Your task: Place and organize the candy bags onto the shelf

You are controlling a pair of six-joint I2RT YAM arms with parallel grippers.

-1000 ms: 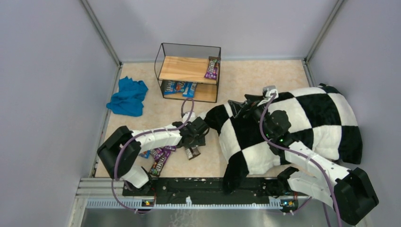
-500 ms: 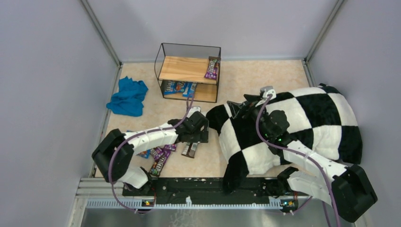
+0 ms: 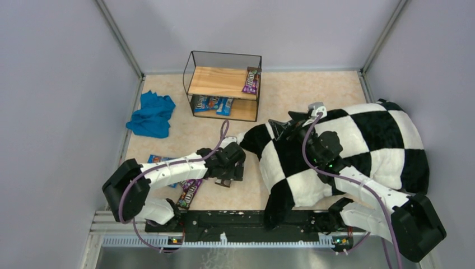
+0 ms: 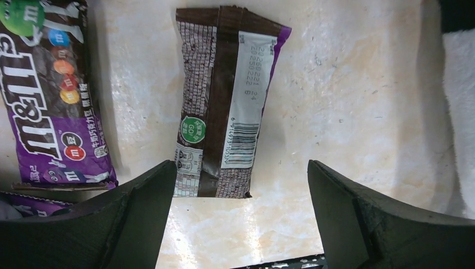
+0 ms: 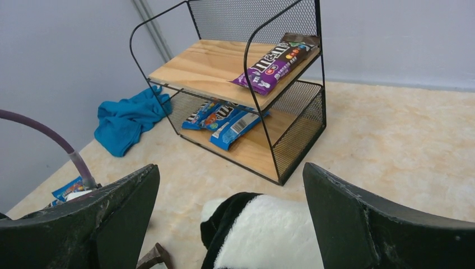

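1. Step in hand: picking up the brown bag point(image 4: 224, 106). The left gripper point(image 4: 241, 168) is low over it with fingers point(image 4: 140, 213) apart, one on each side of the bag's near end. Nothing is clamped yet.
2. The brown bag lies flat on the table point(image 3: 302, 92), barcode side up, well in front of the shelf point(image 3: 224, 84) and apart from it.
3. Next move, my guess: drop the fingers to the tabletop, close across the bag's width, lift, and carry it back to the shelf. The bag is flat and glossy, so a shallow pinch could slip off.
4. The right gripper point(image 5: 229, 168) has its fingers wide apart and holds nothing. It hangs over the pillow point(image 3: 358, 145), front-right of the shelf, and faces the shelf.
5. On the shelf, a purple bag point(image 5: 277, 64) lies at the right end of the top board and blue bags point(image 5: 224, 117) lie on the lower board. A loose purple bag point(image 4: 50, 101) lies just beside the brown one. I judge the task partly done.
6. View differences:
   - Only the left wrist view shows the finger gap and the bag's print; in the top view the gripper covers most of the bag.
   - The right wrist view shows both shelf tiers from the side.
   - Only the top view shows both arms at once, with the cloth point(image 3: 151, 115) left of the shelf.
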